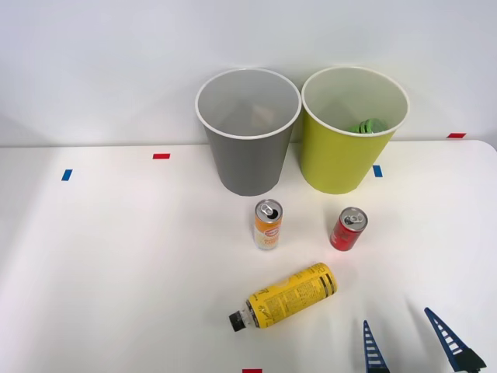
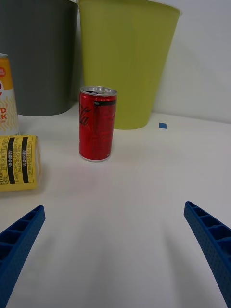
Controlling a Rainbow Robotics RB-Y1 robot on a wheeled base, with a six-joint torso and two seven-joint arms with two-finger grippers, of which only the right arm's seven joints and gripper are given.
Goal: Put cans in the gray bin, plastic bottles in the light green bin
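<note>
Blue ribbed fingers (image 2: 19, 240) of the right gripper (image 1: 418, 342) are spread wide with nothing between them, and they hang just above the white table (image 1: 116, 256) at its near right edge. In the wrist view the two fingers sit at the lower corners, with bare tabletop between them and the red can (image 2: 97, 124) standing upright ahead, well apart from both. That red can (image 1: 349, 228) stands in front of the green bin (image 1: 349, 132), a little toward the right side. Left of it the orange can (image 1: 268, 224) also stands upright, silver top up, just in front of the gray bin (image 1: 247, 136). Nearer the robot, the bottle (image 1: 287, 297) lies on its side, its black cap pointing to the near left and its base toward the red can; it touches neither can. In the wrist view the bottle's yellow base (image 2: 18, 162) shows beside the orange can (image 2: 7, 96). Both bins stand side by side at the far edge by the wall, rims almost touching. Something green lies inside the green bin, perhaps a crushed bottle, though it is too hidden to tell. Small blue and red tape marks (image 1: 161, 156) dot the table
</note>
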